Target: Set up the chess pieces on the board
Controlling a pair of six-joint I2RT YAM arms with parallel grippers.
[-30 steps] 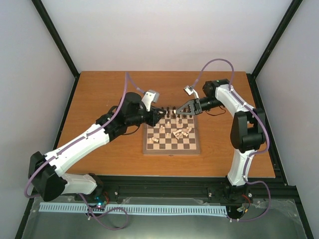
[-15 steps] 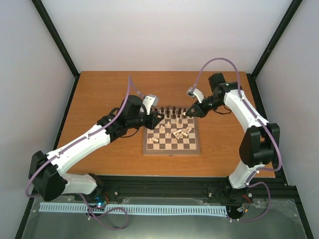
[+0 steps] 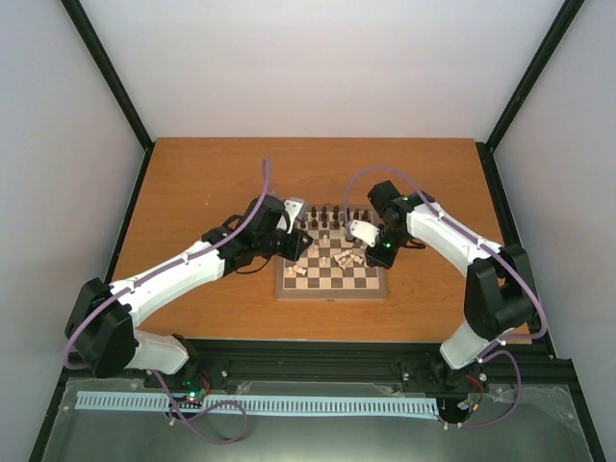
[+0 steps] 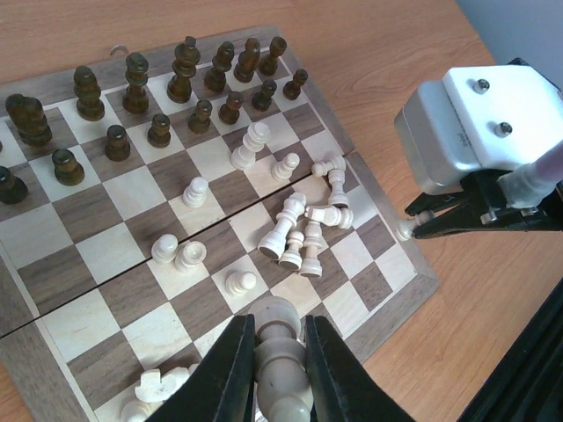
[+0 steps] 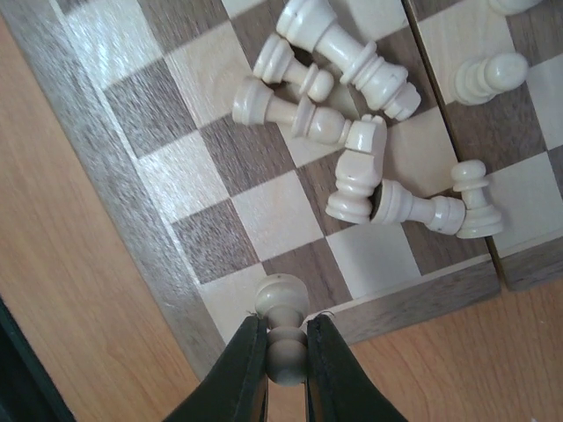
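Left wrist view: left gripper (image 4: 277,327) clamps a cream piece (image 4: 281,374), perhaps a bishop, over the board's (image 4: 53,272) left side. Right gripper (image 5: 285,332) pinches a cream pawn (image 5: 281,299) at the right edge. Next, each needs lowering upright onto its home square, clear of the toppled cream pieces (image 5: 352,167).

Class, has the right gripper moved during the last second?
Yes: the right gripper has swung from the board's far edge nearer, to its right edge.
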